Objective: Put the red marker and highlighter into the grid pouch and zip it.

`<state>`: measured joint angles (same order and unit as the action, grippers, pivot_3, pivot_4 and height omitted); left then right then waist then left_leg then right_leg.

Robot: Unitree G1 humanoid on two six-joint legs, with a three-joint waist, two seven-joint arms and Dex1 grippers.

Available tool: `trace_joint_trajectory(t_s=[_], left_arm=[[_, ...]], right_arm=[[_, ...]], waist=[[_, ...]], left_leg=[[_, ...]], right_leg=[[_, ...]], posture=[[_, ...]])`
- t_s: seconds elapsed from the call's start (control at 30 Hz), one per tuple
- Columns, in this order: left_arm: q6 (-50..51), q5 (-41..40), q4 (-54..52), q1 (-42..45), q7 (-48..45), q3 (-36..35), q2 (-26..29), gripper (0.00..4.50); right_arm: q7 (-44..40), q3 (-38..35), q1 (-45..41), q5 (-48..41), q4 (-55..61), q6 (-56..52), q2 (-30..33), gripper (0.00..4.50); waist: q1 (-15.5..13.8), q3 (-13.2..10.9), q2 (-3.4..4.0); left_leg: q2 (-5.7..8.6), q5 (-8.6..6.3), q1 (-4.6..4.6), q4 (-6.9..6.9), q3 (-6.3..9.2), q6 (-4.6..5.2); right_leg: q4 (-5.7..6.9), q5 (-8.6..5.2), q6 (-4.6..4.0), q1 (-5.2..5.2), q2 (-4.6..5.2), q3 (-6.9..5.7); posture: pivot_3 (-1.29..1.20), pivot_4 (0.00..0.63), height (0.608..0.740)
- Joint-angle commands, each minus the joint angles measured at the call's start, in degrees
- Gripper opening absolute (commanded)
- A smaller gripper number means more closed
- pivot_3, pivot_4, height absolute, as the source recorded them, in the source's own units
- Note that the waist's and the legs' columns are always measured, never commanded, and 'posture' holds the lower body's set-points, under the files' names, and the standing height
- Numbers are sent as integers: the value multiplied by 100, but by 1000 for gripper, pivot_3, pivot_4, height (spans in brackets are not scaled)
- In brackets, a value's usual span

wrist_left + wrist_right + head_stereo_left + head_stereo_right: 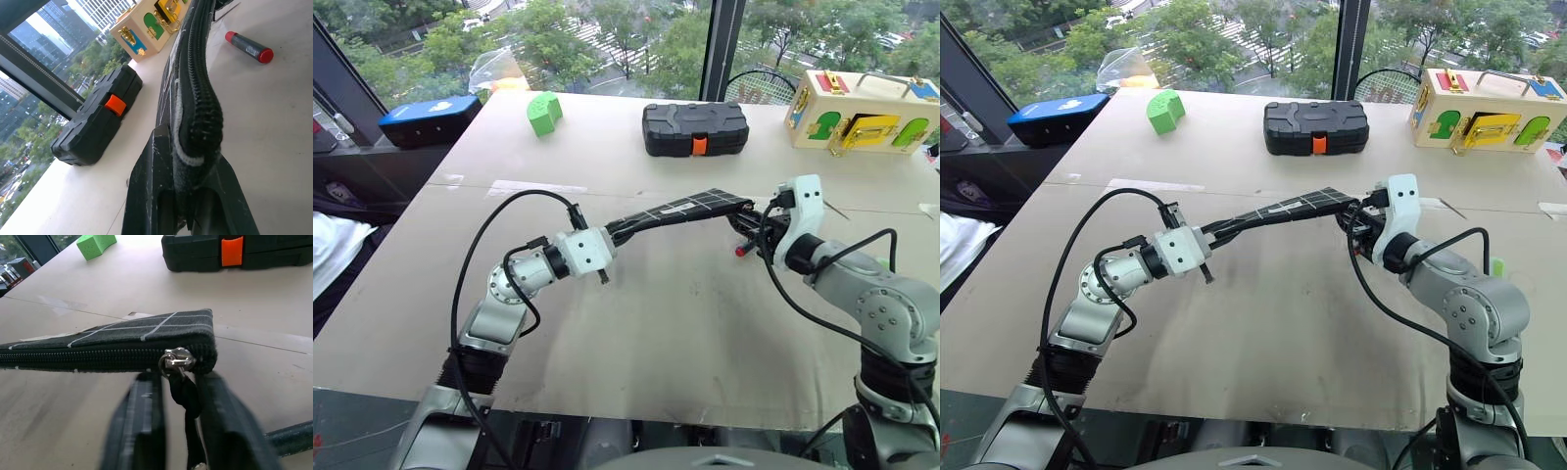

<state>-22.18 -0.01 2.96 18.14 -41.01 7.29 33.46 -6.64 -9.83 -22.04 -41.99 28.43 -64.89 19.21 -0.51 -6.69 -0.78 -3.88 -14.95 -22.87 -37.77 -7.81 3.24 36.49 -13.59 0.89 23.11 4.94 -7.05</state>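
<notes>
My left end effector [607, 233] clamps grid pouch [680, 211] end, held above worktop [656, 333]; right end effector [178, 396] pinches zipper cord [186, 391]; red marker [248, 47] lies below.

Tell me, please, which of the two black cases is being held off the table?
The grid pouch, black fabric with white lines, is held up between both pincers; the black hard case with its orange latch rests on the table behind it.

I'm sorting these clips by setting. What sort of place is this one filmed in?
Probably a robot test lab on an upper floor of a city building. A plain work table stands at a large window over treetops and a street far below, and it carries practice props: a wooden latch box, a black hard case and a green block.
</notes>
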Motion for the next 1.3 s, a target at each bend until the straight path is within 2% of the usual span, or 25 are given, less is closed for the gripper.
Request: trace_joint_trajectory(t_s=[0.03,0.33,0.57,0.7,0.93,1.3], left_arm=[[-109,-45,-169,22,-12,-106,43,0],[-92,232,103,221,42,-3,4,0],[-440,356,285,412,-51,175,-91,0],[-694,132,243,385,-256,213,-79,0],[-879,-27,116,183,-627,265,77,0],[-646,125,-64,286,-891,519,39,0]], right_arm=[[-95,-212,23,-160,335,50,95,23],[-786,37,349,-538,939,-101,847,23],[-1131,350,459,-800,1049,-331,1193,23],[-901,316,462,-540,645,-456,1248,23],[-764,-86,347,-634,155,-732,1136,23],[-1124,245,30,-1008,204,-1056,1093,23]], waist=[[-2,0,0],[-12,-3,-2],[-12,-5,-3],[-14,-9,-10],[-15,-12,-11],[-14,-13,-10]], left_leg=[[0,0,0,0,0,0],[0,-14,-2,1,0,23],[-3,-15,-2,1,2,25],[-3,-15,-3,2,1,25],[-4,-15,-3,2,1,25],[-5,-15,-5,3,1,26]], right_leg=[[0,0,0,0,0,0],[-2,0,0,1,2,0],[-3,-1,0,2,2,-3],[-6,-1,-1,2,3,-3],[-6,-1,-1,2,4,-5],[-9,-1,-1,2,4,-5]], posture=[[0,150,740],[0,150,740],[0,150,740],[0,150,740],[0,150,740],[0,150,740]])
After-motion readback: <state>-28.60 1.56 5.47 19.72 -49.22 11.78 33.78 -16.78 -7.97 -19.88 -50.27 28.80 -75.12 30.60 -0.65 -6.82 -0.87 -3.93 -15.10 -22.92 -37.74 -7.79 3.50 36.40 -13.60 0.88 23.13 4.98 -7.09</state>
